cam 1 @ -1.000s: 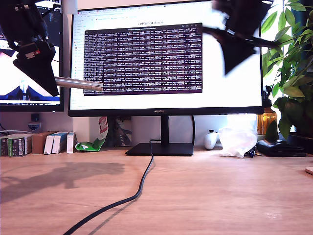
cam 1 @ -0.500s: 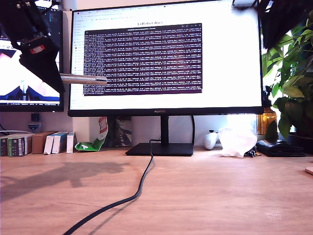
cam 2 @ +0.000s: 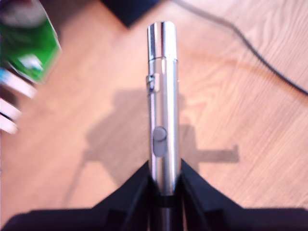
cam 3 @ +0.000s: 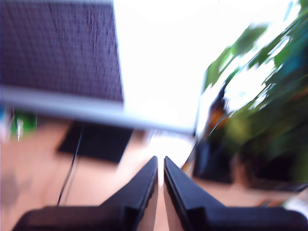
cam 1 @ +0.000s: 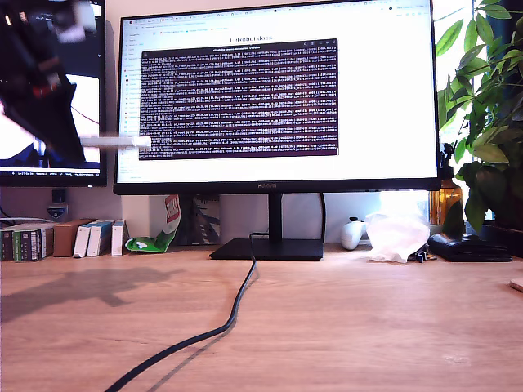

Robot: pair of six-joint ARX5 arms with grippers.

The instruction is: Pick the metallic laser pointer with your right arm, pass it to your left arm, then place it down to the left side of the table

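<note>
My first gripper (cam 2: pixel 163 185) pinches the metallic laser pointer (cam 2: pixel 162 101) by one end — held level high above the tabletop (cam 1: pixel 343 318), near its edge at the exterior view's left. My second gripper (cam 3: pixel 160 168) — jaws pressed nearly together, holding nothing — faces the monitor (cam 3: pixel 144 62).

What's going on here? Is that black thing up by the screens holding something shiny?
Yes. My first hand grips a metallic laser pointer, held in the air at the exterior view's left, above the table. The pointer sticks out level in front of the monitor. My second hand holds nothing; its jaws are nearly together. Nothing is set down yet.
</note>
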